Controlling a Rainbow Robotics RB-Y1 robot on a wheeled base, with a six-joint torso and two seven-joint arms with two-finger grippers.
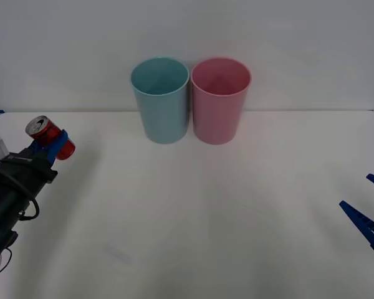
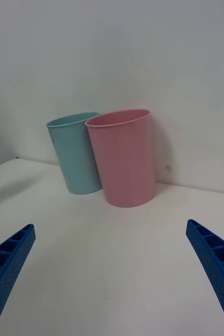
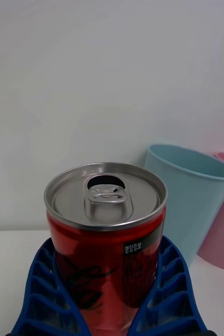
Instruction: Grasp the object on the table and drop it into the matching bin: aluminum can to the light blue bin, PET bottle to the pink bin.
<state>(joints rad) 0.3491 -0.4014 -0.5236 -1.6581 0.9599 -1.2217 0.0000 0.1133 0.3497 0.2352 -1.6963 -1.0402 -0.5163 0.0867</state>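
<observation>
Aluminum can: red body, silver lid, tab opened, pinched in left tool at tabletop far left. Right tool spread, idle.

can: red, silver top, opened tab, held at table's left edge | blue bin and pink bin: upright, touching, at far edge

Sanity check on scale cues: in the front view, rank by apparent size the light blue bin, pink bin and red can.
1. light blue bin and pink bin: look alike, no ranking between them.
2. red can, far smaller, clamped in the left gripper at the table's left edge.
</observation>
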